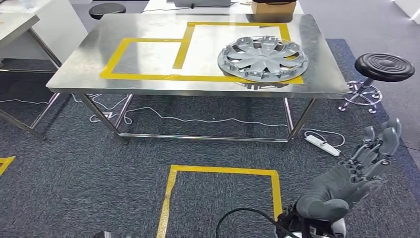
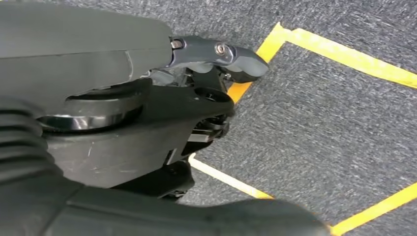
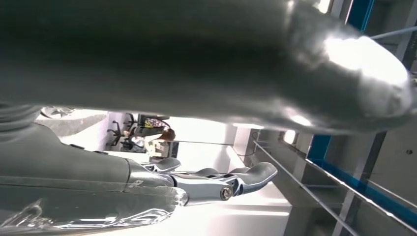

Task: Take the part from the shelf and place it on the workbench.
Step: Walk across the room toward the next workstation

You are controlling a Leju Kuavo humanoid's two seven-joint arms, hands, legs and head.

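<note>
A grey wheel cover point(image 1: 262, 58) lies flat on the steel workbench point(image 1: 148, 74), at the right end, overlapping the yellow tape outline. My right hand point(image 1: 351, 181) hangs low at the lower right, well short of the bench, with its fingers stretched out and nothing in it. In the right wrist view its fingers point(image 3: 216, 182) are straight and empty. My left hand point(image 2: 211, 54) hangs over the carpet with its thumb extended and holds nothing.
A black stool point(image 1: 384, 67) stands right of the bench, and a power strip point(image 1: 323, 145) with cables lies near it. A yellow tape square point(image 1: 223, 171) marks the carpet before me. A cardboard box point(image 1: 273, 7) sits behind the bench. Ceiling beams show far beyond the right hand.
</note>
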